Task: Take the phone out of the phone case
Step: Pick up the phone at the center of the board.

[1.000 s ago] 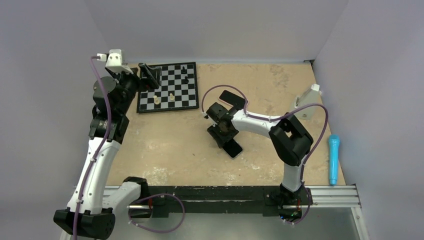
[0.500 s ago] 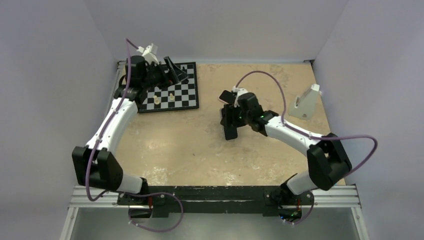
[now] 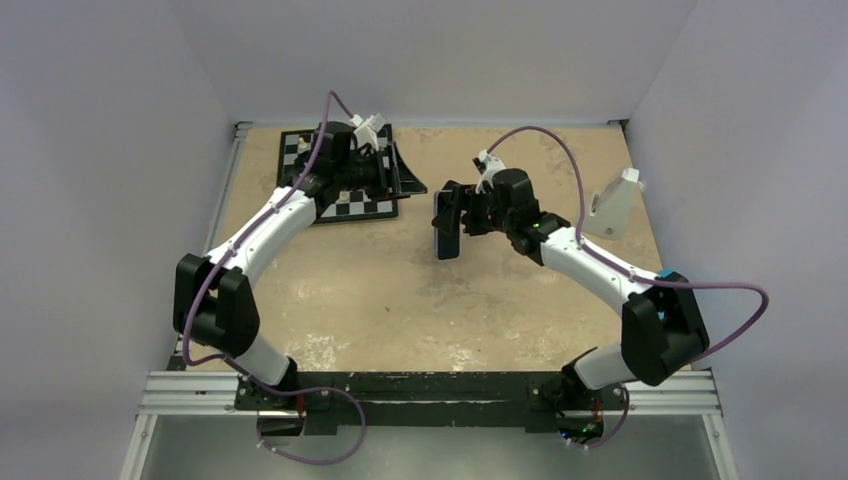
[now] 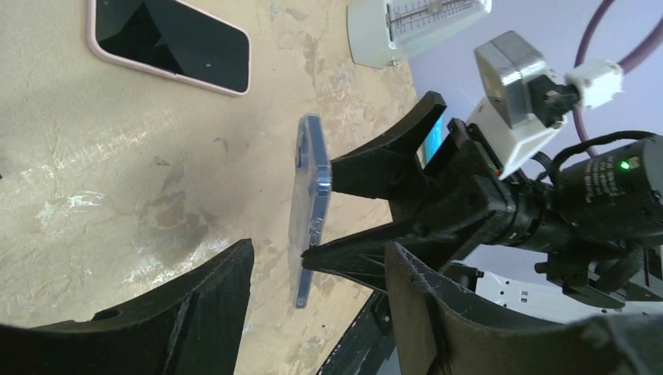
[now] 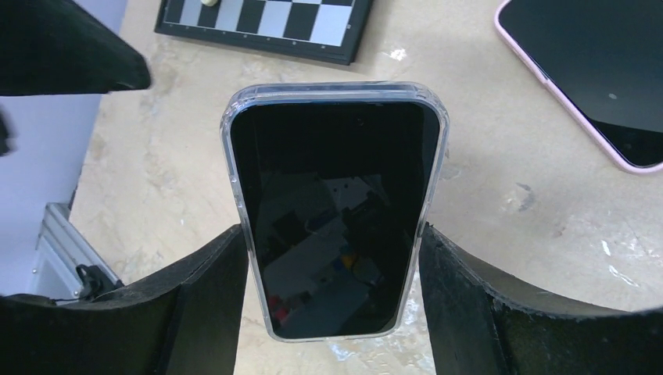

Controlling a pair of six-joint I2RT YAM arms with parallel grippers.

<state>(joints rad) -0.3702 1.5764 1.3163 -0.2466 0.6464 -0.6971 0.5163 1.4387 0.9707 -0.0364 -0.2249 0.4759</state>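
R gripper (image 5: 336,262) clamped on clear phone case (image 4: 310,199), fingers (image 5: 211,297) pressing both long edges. Case holds black-screen phone (image 5: 336,180); no pink seen on it from R wrist cam. Cased phone is lifted off the table (image 3: 380,300), above the far-middle area, just right of the chessboard (image 5: 262,22). In L wrist view it shows edge-on, roughly upright, w/ its shadow on the tabletop below.

Pink-rimmed phone (image 4: 168,41) lies flat on table, screen up, apart from both grippers. It's hidden in top view, so can't place it vs table edges. Can't tell if it has a case on.

L gripper (image 3: 403,178) jaws apart, nothing btwn them. It hangs over the right edge of the chessboard, pointed toward the cased phone, near but not touching.

Chessboard sits at far-left corner of table, partly covered by L arm. White metronome (image 3: 612,205) stands near right edge, far half.
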